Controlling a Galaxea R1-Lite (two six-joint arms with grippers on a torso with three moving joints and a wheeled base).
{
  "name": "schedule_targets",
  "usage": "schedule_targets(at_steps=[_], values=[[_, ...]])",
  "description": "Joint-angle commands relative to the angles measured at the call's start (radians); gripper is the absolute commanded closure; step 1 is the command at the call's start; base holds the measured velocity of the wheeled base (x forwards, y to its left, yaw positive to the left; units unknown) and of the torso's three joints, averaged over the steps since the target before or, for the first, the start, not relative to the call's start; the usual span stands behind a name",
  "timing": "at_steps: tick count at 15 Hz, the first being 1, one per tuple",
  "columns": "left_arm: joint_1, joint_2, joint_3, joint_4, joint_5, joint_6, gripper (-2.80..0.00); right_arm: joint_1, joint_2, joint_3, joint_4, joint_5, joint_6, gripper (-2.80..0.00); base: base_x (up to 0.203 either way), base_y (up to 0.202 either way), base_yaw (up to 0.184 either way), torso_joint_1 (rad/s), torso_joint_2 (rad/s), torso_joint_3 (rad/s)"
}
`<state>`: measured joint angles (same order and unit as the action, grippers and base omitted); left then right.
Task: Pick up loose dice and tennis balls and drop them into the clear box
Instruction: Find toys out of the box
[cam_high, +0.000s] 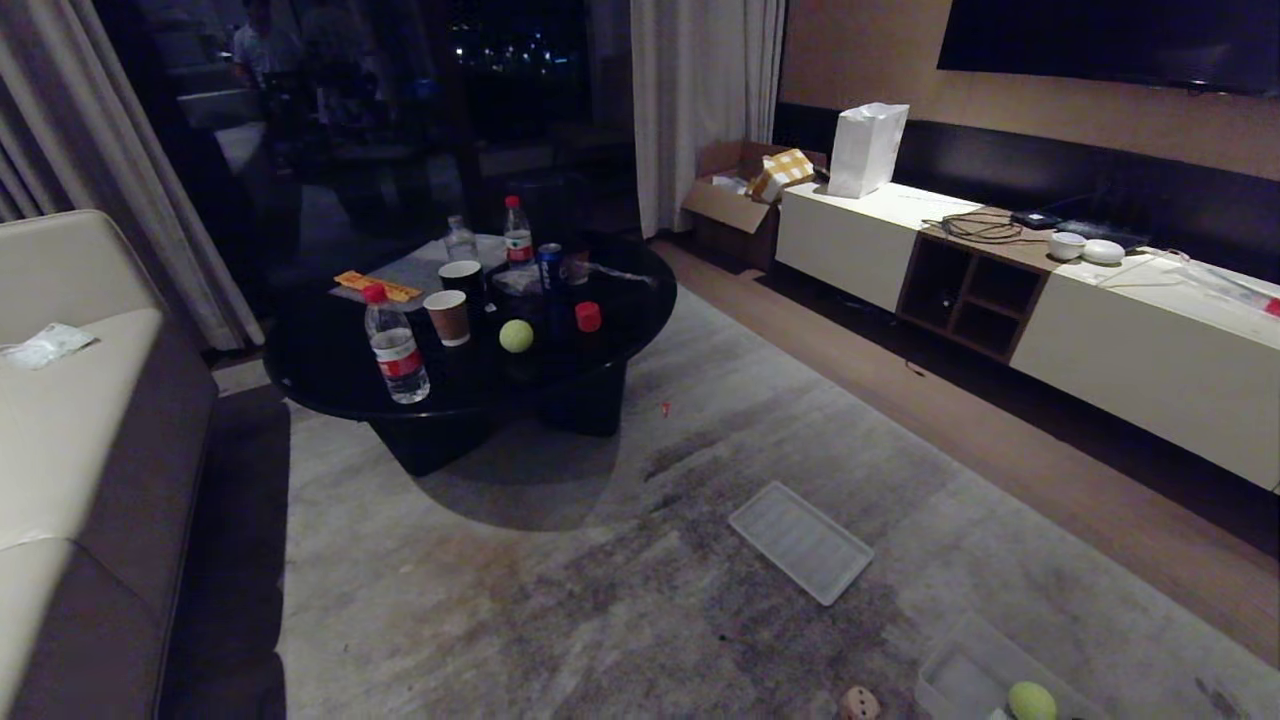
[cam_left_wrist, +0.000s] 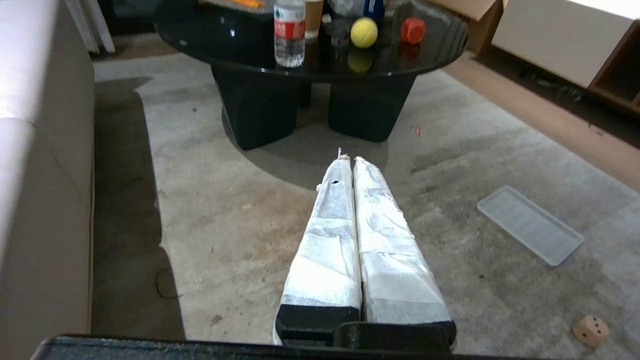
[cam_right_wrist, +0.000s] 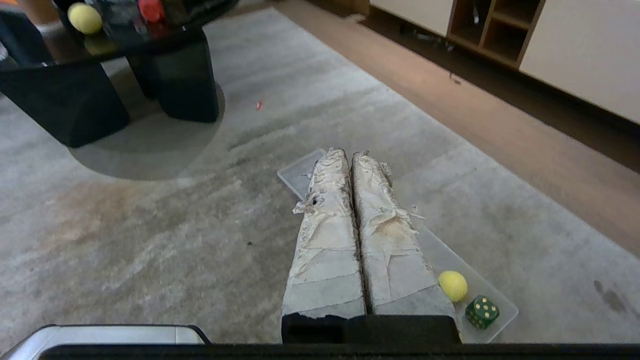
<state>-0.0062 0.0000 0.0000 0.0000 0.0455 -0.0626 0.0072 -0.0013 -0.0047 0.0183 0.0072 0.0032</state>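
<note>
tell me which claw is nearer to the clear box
Right. The right claw hangs shut high above the clear box, which holds a tennis ball and green die. The left claw, shut, hangs over bare carpet.

Both claws look alike: left claw (cam_left_wrist: 348, 159) and right claw (cam_right_wrist: 346, 152) each have two long tapered fingers wrapped in crinkled white tape over black bases, right one grubbier and frayed with brownish stains, small dark hole in one finger of each, silver-grey housing corner beside right.
</note>
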Motion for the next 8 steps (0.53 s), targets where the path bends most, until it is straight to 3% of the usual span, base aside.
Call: schedule_targets(at_steps=[1, 8], values=[[0.000, 0.000, 0.002, -0.001, 0.000, 0.000, 0.00, 0.000, 0.001, 0.000, 0.000, 0.000, 0.000, 0.00, 0.000, 0.000, 0.000, 0.007, 0.00, -0.193], [0.000, 0.000, 0.002, 0.000, -0.001, 0.006, 0.00, 0.000, 0.001, 0.000, 0.000, -0.001, 0.001, 0.00, 0.000, 0.000, 0.000, 0.002, 0.00, -0.198]])
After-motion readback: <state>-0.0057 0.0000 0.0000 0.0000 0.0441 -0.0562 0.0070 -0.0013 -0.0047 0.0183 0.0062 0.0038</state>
